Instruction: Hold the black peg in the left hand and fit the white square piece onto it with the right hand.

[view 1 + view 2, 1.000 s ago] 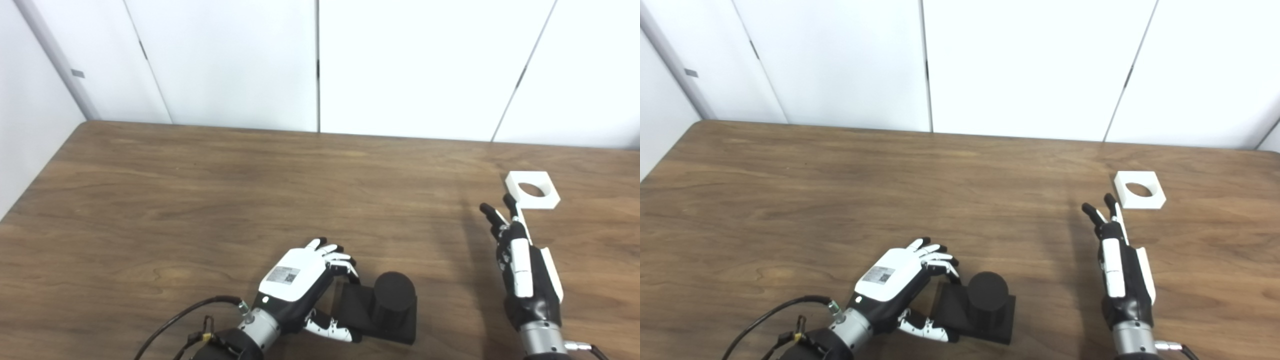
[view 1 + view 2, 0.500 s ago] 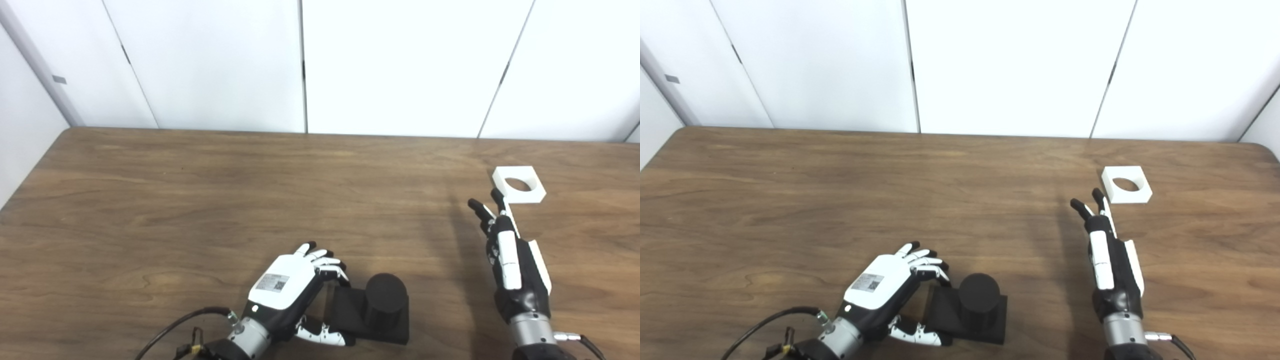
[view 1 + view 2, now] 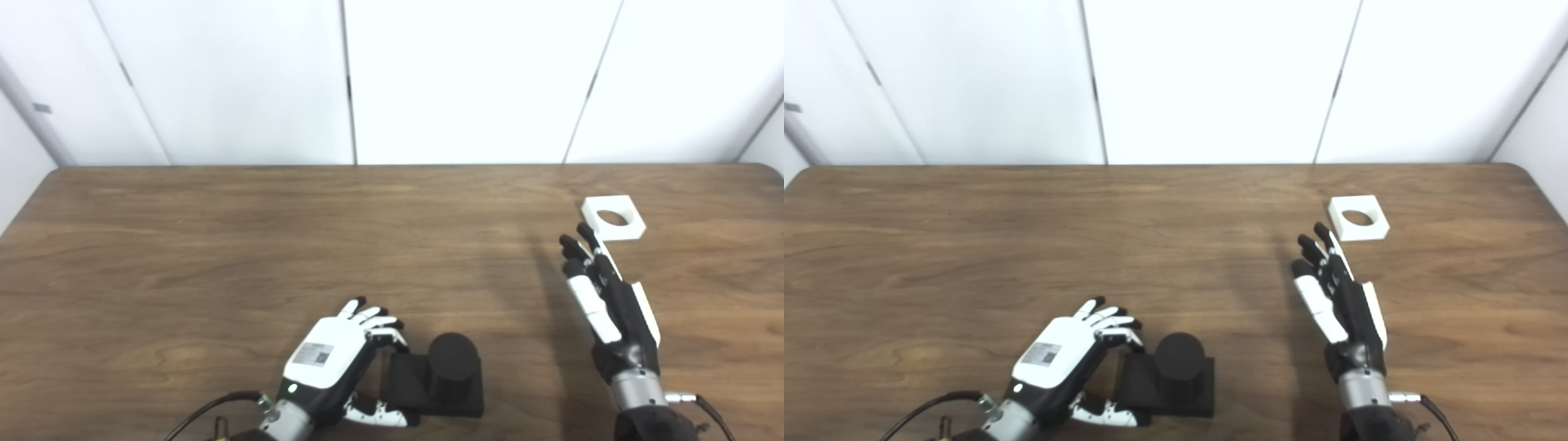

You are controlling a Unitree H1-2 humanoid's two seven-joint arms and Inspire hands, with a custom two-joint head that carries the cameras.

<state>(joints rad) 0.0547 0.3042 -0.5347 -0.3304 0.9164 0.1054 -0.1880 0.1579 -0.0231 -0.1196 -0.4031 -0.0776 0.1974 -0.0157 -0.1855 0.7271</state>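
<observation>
The black peg (image 3: 452,366), a short cylinder on a square black base, stands on the table near the front edge. My left hand (image 3: 334,355) lies at the base's left side. Its curled fingers (image 3: 384,323) touch the far left corner and its thumb (image 3: 380,418) lies along the near left corner, so it is loosely cupped and open. The white square piece (image 3: 612,217) with a round hole lies flat at the far right. My right hand (image 3: 603,291) is open, with its fingers stretched toward the piece and its fingertips just short of the near left corner.
The wooden table (image 3: 245,245) stretches bare to the left and the middle. Its right edge (image 3: 1552,208) curves a little beyond the white piece. White wall panels stand behind the far edge. A black cable (image 3: 208,410) trails from my left wrist.
The camera has turned to the right, shifting the whole scene left. My right hand has rolled a little, showing more of its fingers. The left hand stays by the peg's base.
</observation>
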